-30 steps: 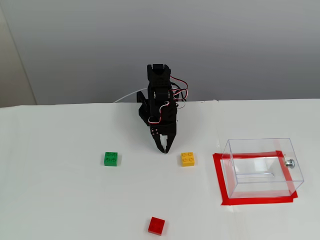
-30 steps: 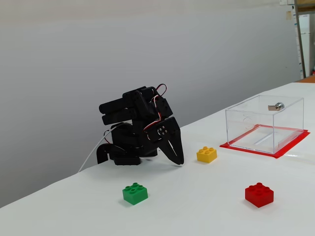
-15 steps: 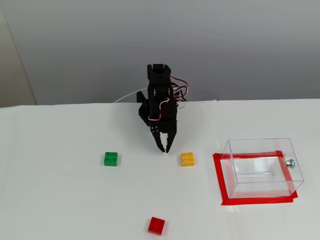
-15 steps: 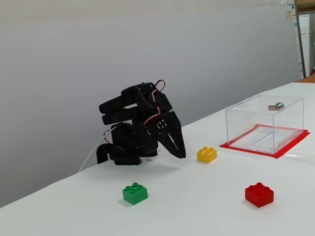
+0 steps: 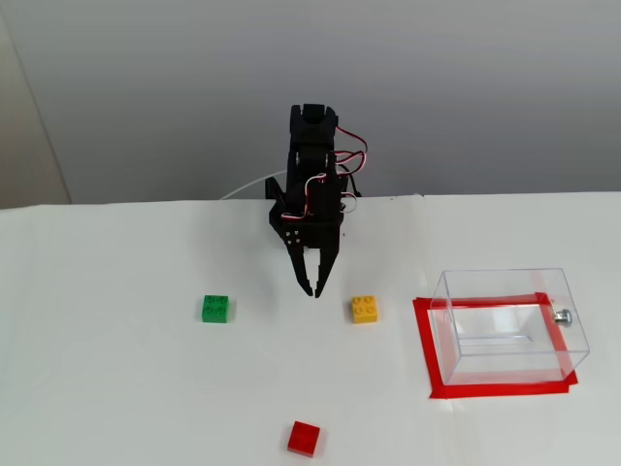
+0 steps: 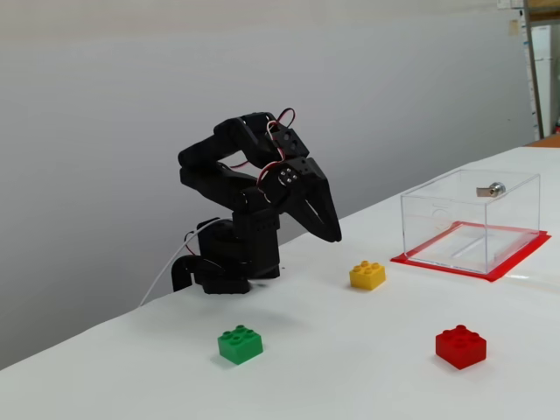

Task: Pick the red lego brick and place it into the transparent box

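The red lego brick [image 5: 304, 438] [image 6: 461, 346] lies alone on the white table near the front edge. The transparent box [image 5: 509, 324] [image 6: 472, 220] stands at the right on a red tape rectangle, with a small metal knob on its right wall. My black gripper [image 5: 312, 288] [image 6: 332, 235] hangs shut in the air above the table, pointing down and forward, well behind the red brick. Nothing is between its fingers.
A green brick [image 5: 215, 309] [image 6: 240, 344] sits left of the gripper and a yellow brick [image 5: 365, 309] [image 6: 367, 275] sits to its right, near the box. The arm's base [image 6: 223, 262] stands at the back of the table by the grey wall.
The arm has lifted from its folded pose. The gripper rose off the table and moved forward. The bricks and box stayed put.
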{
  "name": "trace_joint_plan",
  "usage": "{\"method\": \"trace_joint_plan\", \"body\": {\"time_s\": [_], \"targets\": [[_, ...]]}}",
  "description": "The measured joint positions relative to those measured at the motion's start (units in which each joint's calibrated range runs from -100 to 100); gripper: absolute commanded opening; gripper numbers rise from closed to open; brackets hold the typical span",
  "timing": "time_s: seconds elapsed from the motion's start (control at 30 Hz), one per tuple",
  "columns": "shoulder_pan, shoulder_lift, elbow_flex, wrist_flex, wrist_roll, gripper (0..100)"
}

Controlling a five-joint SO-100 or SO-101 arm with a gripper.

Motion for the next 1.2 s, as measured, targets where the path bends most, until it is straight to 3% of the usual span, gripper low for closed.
{"method": "trace_joint_plan", "body": {"time_s": [0.63, 1.2], "targets": [[-0.4, 47.8, -36.7, -1.7, -0.2, 1], [-2.7, 63.9, -40.5, -18.1, -0.2, 1]]}}
